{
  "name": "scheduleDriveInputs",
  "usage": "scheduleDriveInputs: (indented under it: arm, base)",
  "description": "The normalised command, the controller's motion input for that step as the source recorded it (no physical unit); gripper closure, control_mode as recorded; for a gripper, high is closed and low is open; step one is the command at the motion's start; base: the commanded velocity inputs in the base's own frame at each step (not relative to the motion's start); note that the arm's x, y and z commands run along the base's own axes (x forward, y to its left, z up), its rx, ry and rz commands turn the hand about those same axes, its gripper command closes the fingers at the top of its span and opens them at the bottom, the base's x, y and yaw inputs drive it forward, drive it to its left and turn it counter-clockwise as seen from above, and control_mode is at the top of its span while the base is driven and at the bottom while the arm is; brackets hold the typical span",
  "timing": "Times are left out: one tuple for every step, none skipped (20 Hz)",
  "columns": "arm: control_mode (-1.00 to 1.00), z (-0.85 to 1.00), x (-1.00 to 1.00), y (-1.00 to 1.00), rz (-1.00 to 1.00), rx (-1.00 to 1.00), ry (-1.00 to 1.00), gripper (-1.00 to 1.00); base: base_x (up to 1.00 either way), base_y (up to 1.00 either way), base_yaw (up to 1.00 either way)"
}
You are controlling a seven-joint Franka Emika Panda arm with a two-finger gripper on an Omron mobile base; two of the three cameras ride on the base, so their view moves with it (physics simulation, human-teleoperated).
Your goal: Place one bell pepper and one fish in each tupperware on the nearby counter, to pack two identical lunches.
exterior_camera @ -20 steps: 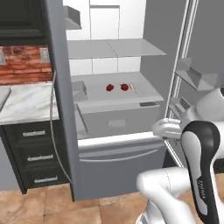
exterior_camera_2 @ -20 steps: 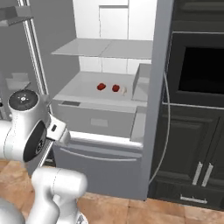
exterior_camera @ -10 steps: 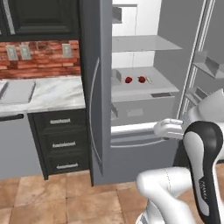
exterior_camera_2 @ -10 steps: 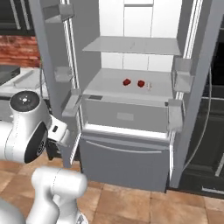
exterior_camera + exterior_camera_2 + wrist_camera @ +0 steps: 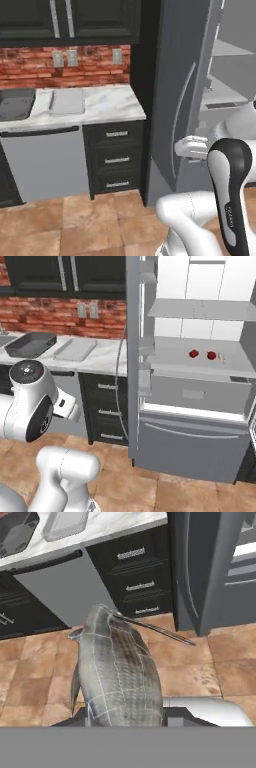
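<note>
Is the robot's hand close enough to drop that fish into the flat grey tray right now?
Probably not yet. The gripper is shut on the fish out over the floor tiles, and the flat tray lies on the marble counter well beyond it. Nothing blocks the way; the base likely must drive closer.

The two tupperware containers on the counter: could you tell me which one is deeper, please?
The dark grey tub, farther from the fridge. It has tall walls; the light grey tray beside it is shallow and flat.

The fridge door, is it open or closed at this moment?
Open. In the right base view the fridge door stands swung out, and the lit inside shelf with two small red things shows.
</note>
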Motion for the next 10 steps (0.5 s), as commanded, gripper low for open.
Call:
scheduleDriveInputs:
  arm:
    - [1.0, 0.0, 0.0, 0.0, 0.0, 0.0, 0.0, 1.0]
    - [1.0, 0.0, 0.0, 0.0, 0.0, 0.0, 0.0, 1.0]
    - [1.0, 0.0, 0.0, 0.0, 0.0, 0.0, 0.0, 1.0]
    - [1.0, 0.0, 0.0, 0.0, 0.0, 0.0, 0.0, 1.0]
    - [1.0, 0.0, 0.0, 0.0, 0.0, 0.0, 0.0, 1.0]
    - [1.0, 0.0, 0.0, 0.0, 0.0, 0.0, 0.0, 1.0]
    - [1.0, 0.0, 0.0, 0.0, 0.0, 0.0, 0.0, 1.0]
    - [1.0, 0.0, 0.0, 0.0, 0.0, 0.0, 0.0, 1.0]
    - [1.0, 0.0, 0.0, 0.0, 0.0, 0.0, 0.0, 1.0]
    - [1.0, 0.0, 0.0, 0.0, 0.0, 0.0, 0.0, 1.0]
  base:
    - [0.15, 1.0, 0.0]
    - [0.21, 1.0, 0.0]
    - [0.29, 1.0, 0.0]
    - [0.36, 1.0, 0.0]
    - [0.42, 1.0, 0.0]
    - [0.47, 1.0, 0.0]
    - [0.54, 1.0, 0.0]
    - [0.63, 1.0, 0.0]
    - [0.75, 1.0, 0.0]
    - [0.83, 1.0, 0.0]
